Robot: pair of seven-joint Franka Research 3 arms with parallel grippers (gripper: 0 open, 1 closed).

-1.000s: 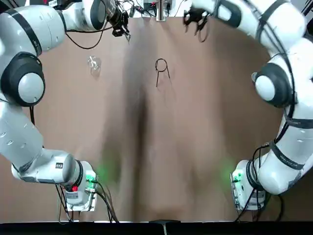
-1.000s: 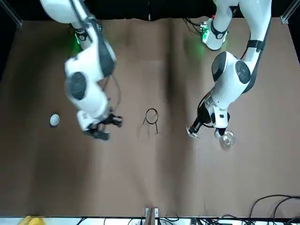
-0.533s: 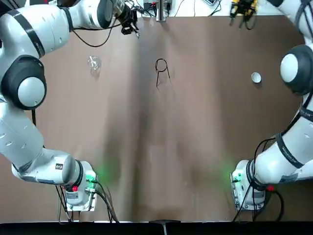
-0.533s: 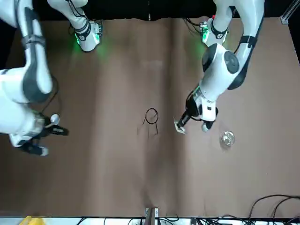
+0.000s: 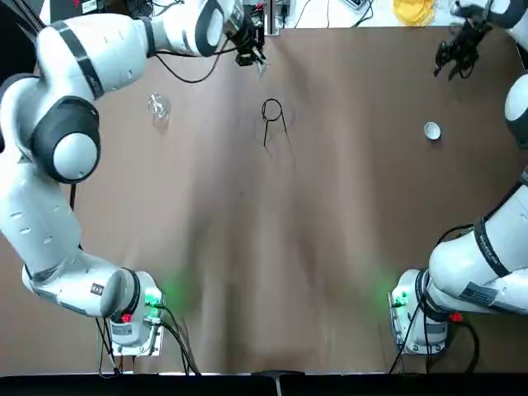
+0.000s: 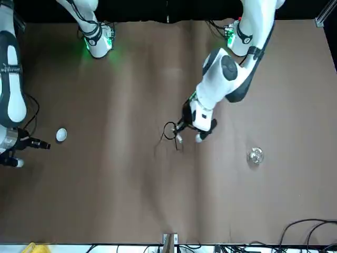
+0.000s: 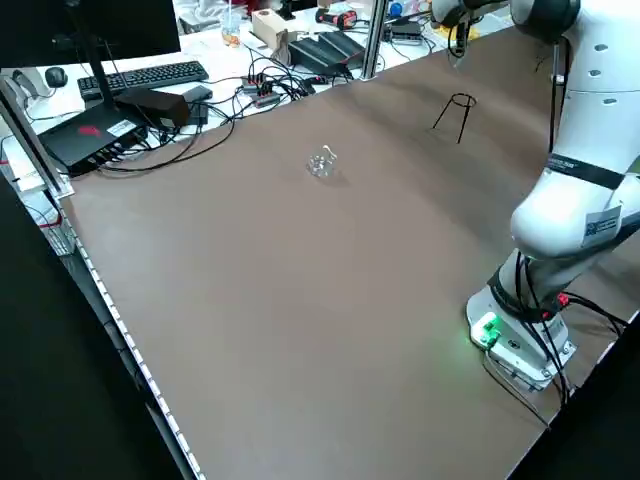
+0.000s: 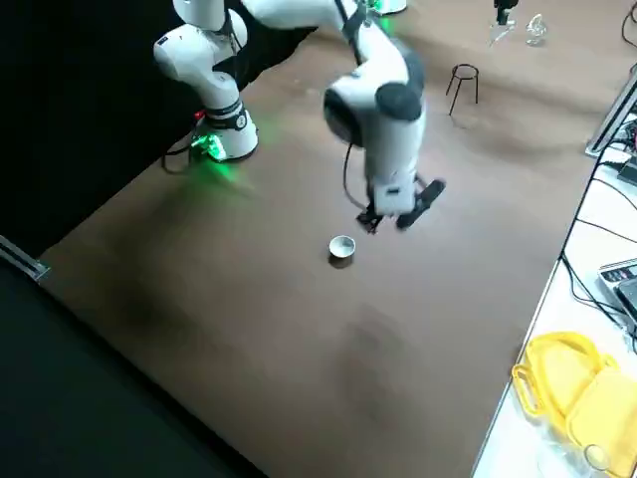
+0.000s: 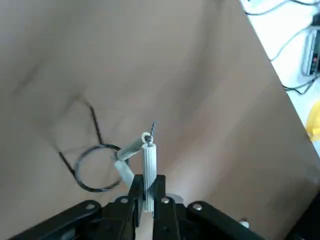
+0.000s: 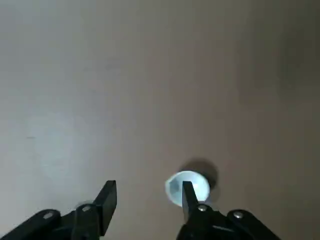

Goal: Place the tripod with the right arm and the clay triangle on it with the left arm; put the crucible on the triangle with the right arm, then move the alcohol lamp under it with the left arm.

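Two grippers: left (image 9: 145, 182) pinches the clay triangle (image 9: 149, 175) (delicately); right (image 10: 149, 192) spread, near the crucible (image 10: 187, 188).

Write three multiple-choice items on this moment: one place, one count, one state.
1. Where is the crucible?
A) on the tripod
B) on the table, toward the right arm's side
C) beside the alcohol lamp

2. How many legs does the left side view show on the tripod?
A) none
B) two
C) five

3. How is the right gripper?
A) open, empty
B) shut on the crucible
C) shut on the lamp

1 B: the top view shows it there.
2 B: two dark legs angle down from the ring.
3 A: a wide gap parts its fingers.
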